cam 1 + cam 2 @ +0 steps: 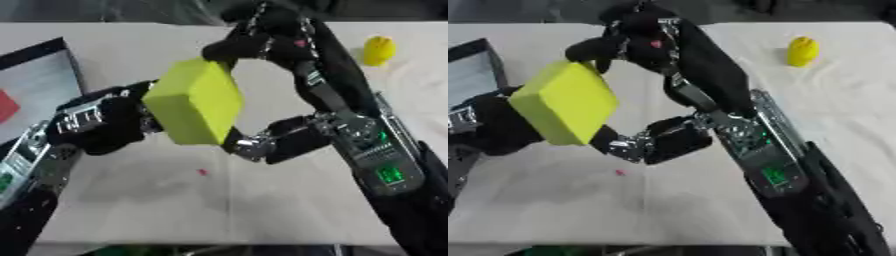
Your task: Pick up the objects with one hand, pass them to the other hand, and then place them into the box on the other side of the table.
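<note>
**Mid-handover: block held between both hands over the table**

Right hand [280,135]: fingers arch over the top of the block [194,101], thumb props its lower right corner, so it's pinched top and bottom. Left hand [109,122]: pressed against the block's left face. How far its fingers wrap you can't tell, since the block hides them. The block is yellow-green, tilted, off the table [219,200], about mid-table in front of you.

To do this step well:
- Don't release one hand until the other clearly has fingers curled round the block. Right now only the right hand's pinch is visibly closed.
- I judge the left hand is the receiver, since the box [44,75] sits at the left edge. Get its thumb and fingers on opposite faces, not just a flat push on one side.
- The block is wide for these hands. Grip across its thinner dimension if you can.
- Open the right hand slowly and pull it up and away to the right, so the fingers don't drag the top edge.
- Keep the block low over the table during the swap, so a slip costs little.

A yellow thing [379,50] waits far right, well apart. There's also a small pink speck [202,172] on the table under the hands; ignore it.
</note>
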Robot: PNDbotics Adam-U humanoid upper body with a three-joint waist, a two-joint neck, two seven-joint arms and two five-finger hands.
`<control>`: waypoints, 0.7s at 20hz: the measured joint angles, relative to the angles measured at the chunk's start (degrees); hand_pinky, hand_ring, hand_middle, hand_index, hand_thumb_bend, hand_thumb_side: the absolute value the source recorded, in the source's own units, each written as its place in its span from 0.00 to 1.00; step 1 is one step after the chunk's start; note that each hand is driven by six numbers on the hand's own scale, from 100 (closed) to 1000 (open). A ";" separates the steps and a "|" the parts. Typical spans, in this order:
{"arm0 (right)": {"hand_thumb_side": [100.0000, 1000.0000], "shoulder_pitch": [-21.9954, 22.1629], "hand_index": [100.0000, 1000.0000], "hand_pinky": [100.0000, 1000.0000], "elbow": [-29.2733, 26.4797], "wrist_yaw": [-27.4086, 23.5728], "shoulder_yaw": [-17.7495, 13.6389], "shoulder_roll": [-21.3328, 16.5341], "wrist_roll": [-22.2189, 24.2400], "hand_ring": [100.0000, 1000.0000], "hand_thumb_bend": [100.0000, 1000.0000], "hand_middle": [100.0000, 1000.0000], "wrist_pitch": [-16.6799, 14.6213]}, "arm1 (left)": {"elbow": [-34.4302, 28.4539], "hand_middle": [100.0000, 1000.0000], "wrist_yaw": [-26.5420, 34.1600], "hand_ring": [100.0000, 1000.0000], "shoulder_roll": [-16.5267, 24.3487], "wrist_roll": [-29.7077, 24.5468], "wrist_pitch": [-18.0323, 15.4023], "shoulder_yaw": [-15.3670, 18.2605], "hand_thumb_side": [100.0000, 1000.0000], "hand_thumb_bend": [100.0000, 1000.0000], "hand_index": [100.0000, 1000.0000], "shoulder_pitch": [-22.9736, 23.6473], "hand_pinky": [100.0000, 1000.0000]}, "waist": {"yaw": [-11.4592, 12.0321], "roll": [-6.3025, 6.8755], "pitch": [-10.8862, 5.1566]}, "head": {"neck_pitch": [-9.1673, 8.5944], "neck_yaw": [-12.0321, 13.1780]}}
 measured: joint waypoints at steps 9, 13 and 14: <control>0.27 0.02 0.48 0.75 1.02 -0.91 0.76 1.52 0.79 0.50 0.10 0.41 0.79 | 0.54 0.74 -0.25 0.86 -1.97 0.86 0.69 -1.49 0.68 0.00 0.97 -1.34 1.00 | -0.10 -0.01 0.07 | 0.00 -0.06; 0.27 0.09 0.48 0.75 1.71 -1.50 0.90 1.86 1.00 0.49 0.10 0.41 1.56 | 0.57 0.74 -0.13 0.86 -2.40 0.37 0.75 -2.04 0.68 0.00 0.97 -1.35 1.00 | -0.12 -0.01 0.12 | 0.00 -0.25; 0.27 0.16 0.48 0.75 1.80 -1.56 0.90 1.86 1.04 0.49 0.10 0.41 1.78 | 0.66 0.74 -0.13 0.86 -2.42 0.20 0.75 -2.06 0.68 0.00 0.97 -1.34 1.00 | -0.14 0.00 0.13 | 0.00 -0.27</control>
